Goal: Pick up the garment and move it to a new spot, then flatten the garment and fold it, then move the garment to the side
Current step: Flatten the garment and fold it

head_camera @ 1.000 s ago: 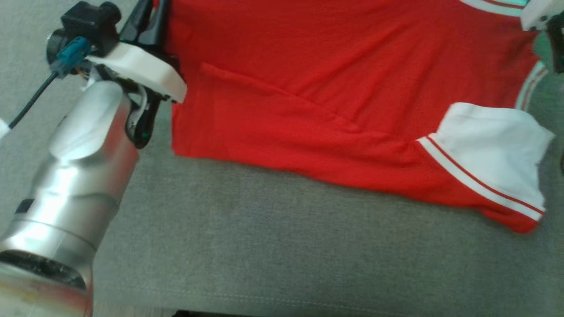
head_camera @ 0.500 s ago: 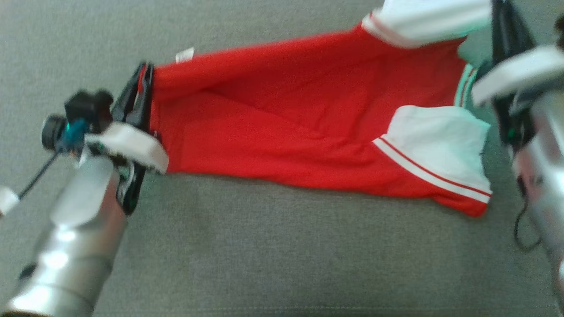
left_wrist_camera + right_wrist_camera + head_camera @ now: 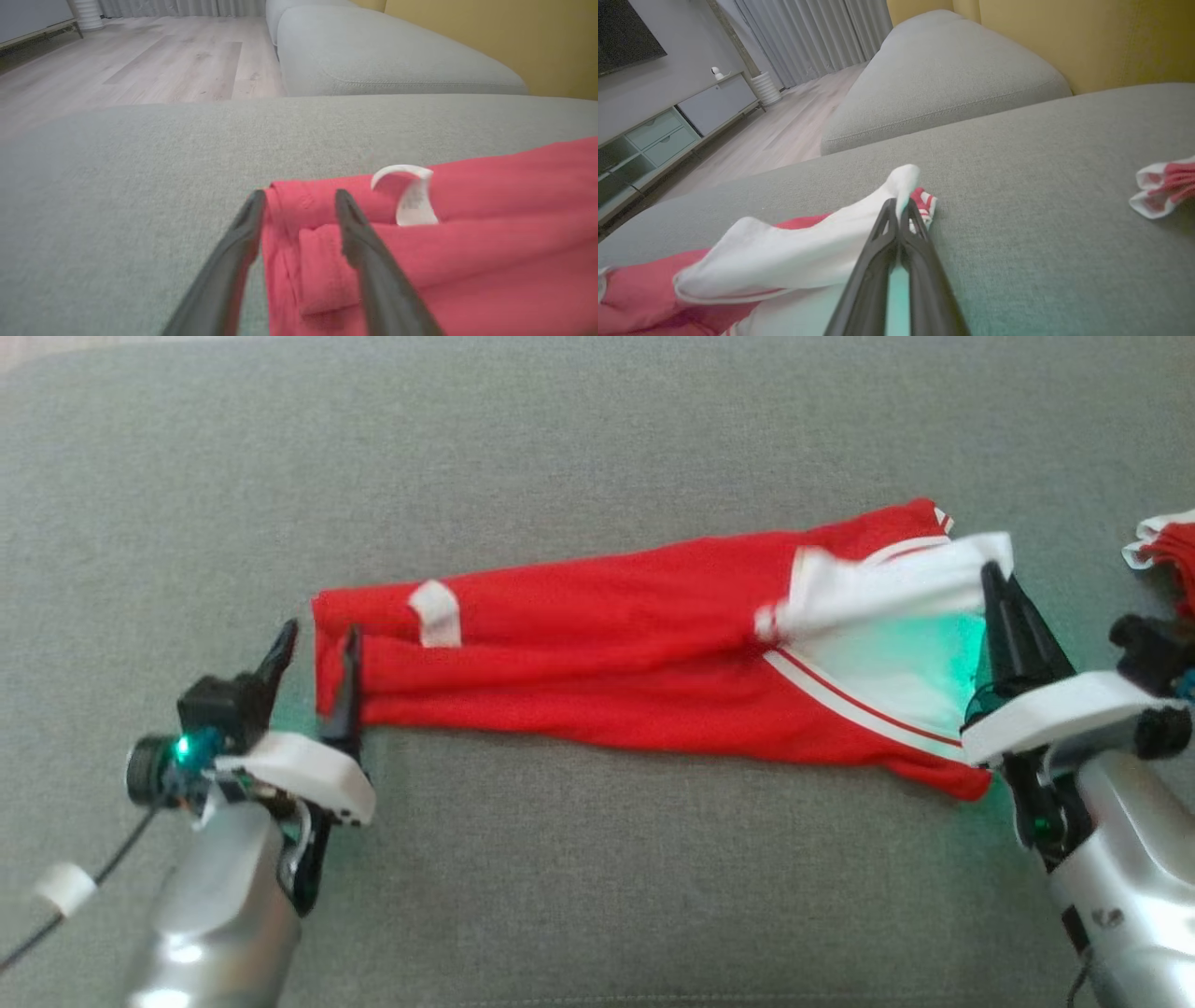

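A red garment (image 3: 607, 663) with white trim lies bunched into a long, narrow band across a grey sofa cushion (image 3: 597, 896), running from 9 o'clock to 3 o'clock through the middle of the head view. At its 9 o'clock end, the left gripper (image 3: 320, 635) has its two dark fingers spread apart, one on each side of the folded red hem, and the cloth lies loose between them. A small white label (image 3: 434, 613) curls up from the fabric just beside that end; in the left wrist view the label (image 3: 411, 196) stands at 3 o'clock from the fingers. At the 3 o'clock end, the right gripper (image 3: 988, 571) has its fingers pressed together, pinching the edge of the white sleeve (image 3: 887, 588), which lifts slightly off the cushion. A green glow tints the sleeve near that gripper. A separate red-and-white cloth (image 3: 1162, 546) lies apart on the cushion at the far 2 o'clock edge. In the right wrist view, a low cabinet (image 3: 654, 135) with drawers stands at 9 o'clock on a pale wood floor (image 3: 784, 135); what its compartments hold is too blurred to tell.
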Robot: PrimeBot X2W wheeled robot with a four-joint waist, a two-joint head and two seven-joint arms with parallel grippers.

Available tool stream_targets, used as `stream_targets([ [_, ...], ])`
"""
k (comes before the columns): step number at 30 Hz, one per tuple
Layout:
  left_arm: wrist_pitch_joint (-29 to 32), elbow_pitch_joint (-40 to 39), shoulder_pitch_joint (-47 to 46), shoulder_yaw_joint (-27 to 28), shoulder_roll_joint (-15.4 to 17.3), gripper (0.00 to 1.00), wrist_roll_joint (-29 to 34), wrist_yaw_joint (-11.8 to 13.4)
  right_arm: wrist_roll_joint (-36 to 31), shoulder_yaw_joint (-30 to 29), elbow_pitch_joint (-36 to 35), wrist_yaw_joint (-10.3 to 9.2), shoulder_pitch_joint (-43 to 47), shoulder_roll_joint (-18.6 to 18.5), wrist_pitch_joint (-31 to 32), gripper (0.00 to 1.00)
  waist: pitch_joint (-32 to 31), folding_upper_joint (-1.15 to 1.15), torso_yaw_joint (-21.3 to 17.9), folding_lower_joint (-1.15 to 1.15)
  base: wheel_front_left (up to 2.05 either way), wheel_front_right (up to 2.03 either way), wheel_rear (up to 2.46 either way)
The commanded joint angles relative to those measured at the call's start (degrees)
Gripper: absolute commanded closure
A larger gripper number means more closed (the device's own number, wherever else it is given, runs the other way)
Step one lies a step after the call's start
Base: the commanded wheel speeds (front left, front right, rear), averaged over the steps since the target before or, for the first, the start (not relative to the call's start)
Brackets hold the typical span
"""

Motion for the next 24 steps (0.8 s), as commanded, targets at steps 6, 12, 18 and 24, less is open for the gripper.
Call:
stream_targets([
  [6, -0.5, -7.9, 5.9, 8.2, -1.9, 0.00, 4.1, 5.7, 3.1, -2.4, -3.1, 0.20, 3.7, -0.3, -0.6, 0.00, -2.3, 0.00, 1.7, 0.01, 0.00, 0.00, 0.00],
  [12, -0.5, -16.8, 13.3, 13.8, -5.8, 0.00, 7.7, 8.5, 1.0, -5.9, -2.4, 0.20, 6.4, 1.8, -0.6, 0.00, -4.2, 0.00, 2.9, 0.01, 0.00, 0.00, 0.00],
  [18, -0.5, -25.3, 19.9, 17.0, -8.8, 0.00, 11.7, 8.5, -4.8, -8.5, 6.5, 0.20, 5.1, 4.5, -0.5, 0.00, -4.7, 0.00, 5.5, 0.01, 0.00, 0.00, 0.00],
  [24, -0.5, -26.0, 21.3, 16.7, -9.2, 0.00, 12.3, 7.3, -8.1, -12.9, 12.4, 0.20, 2.6, 6.3, -0.6, 0.00, -3.9, 0.00, 7.5, 0.01, 0.00, 0.00, 0.00],
])
